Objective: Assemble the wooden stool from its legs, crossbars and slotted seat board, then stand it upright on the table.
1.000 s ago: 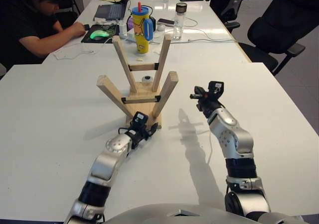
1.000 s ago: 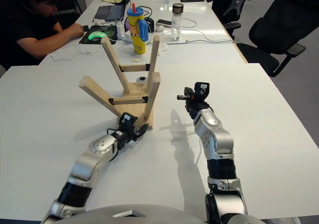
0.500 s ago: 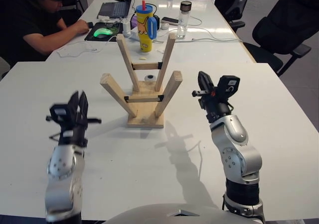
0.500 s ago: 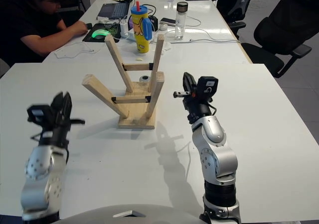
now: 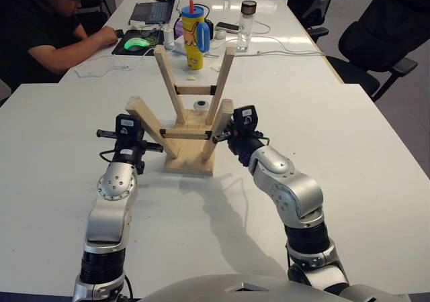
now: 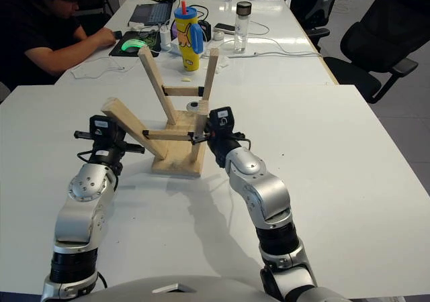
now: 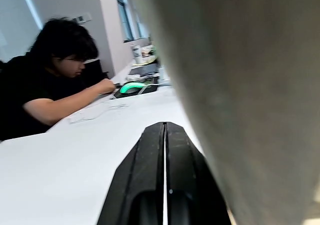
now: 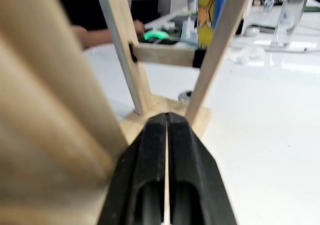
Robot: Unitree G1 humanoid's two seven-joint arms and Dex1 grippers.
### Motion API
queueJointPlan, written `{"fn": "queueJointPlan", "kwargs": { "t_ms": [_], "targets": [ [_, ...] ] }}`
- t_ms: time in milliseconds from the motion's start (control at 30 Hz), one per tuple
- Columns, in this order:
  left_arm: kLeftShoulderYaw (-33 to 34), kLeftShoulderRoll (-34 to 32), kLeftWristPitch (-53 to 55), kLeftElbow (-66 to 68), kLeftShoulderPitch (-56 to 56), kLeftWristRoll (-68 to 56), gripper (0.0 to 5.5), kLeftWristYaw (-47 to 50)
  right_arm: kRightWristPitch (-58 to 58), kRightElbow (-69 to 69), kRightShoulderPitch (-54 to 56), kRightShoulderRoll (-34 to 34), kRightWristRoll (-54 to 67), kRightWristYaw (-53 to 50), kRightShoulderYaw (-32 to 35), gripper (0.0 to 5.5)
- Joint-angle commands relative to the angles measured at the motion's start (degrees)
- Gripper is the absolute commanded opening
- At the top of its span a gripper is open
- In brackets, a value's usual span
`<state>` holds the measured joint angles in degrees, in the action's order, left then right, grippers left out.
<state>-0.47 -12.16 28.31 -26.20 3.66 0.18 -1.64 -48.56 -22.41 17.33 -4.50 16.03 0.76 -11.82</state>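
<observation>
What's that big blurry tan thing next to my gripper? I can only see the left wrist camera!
Observer: That's the near left leg of the wooden stool. The left gripper sits close beside it.
Operator: Is the stool standing up properly?
Observer: No, it's upside down. The seat board lies flat on the table and the legs point up.
Operator: Where's my other gripper?
Observer: The right gripper, shut, is at the near right leg, on the stool's other side.
</observation>
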Motion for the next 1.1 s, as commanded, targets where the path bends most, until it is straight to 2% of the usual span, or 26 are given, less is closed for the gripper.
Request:
{"fn": "queueJointPlan", "kwargs": {
  "t_ms": [33,200,367,433,500,633,767,933,1033,1100],
  "targets": [
    [3.21,-1.87,-0.45,1.45,-2.75,0.53,0.03,-0.81,1.56,2.08,-2.16,-4.48,-2.02,2.06,3.41,0.0],
    [9.58,-6.42,-2.64,7.73,-9.45,-0.51,0.03,-4.76,10.2,7.68,1.69,-4.32,-0.56,7.67,6.88,0.0],
    [3.15,-18.96,-0.89,13.85,-12.05,-6.37,0.03,-29.09,20.56,17.03,8.63,-4.34,4.9,19.2,11.38,0.0],
    [-0.39,-23.86,1.03,12.41,-12.59,-9.48,0.03,-39.25,24.79,21.42,10.69,-5.67,5.69,26.1,10.66,0.0],
    [-1.99,-25.02,5.56,11.29,-10.75,-13.16,0.03,-44.17,26.91,23.72,11.64,-6.67,6.65,32.9,9.09,0.0],
    [-4.92,-22.82,8.46,13.78,-4.81,-12.18,0.03,-42.2,27.47,22.05,11.19,-7.54,9.22,44.9,4.39,0.0],
    [-7.88,-19.2,8.96,17.62,-0.88,-8.58,0.03,-36.43,26.35,19.02,9.96,-6.48,9.44,49.23,-0.74,0.0],
    [-8.21,-14.15,8.05,21.55,3.09,-5.5,0.03,-28.9,26.41,20.22,7.86,-1.43,4.03,41.95,-7.03,0.0],
    [-7.33,-12.8,6.93,23.51,4.67,-4.39,0.03,-25.91,26.23,21.12,5.5,1.25,0.44,35.89,-8.81,0.0],
    [-6.53,-12.27,6.36,23.56,4.78,-3.54,0.03,-23.66,24.69,21.84,3.87,3.12,-1.61,29.33,-7.48,0.0]
  ]
}}
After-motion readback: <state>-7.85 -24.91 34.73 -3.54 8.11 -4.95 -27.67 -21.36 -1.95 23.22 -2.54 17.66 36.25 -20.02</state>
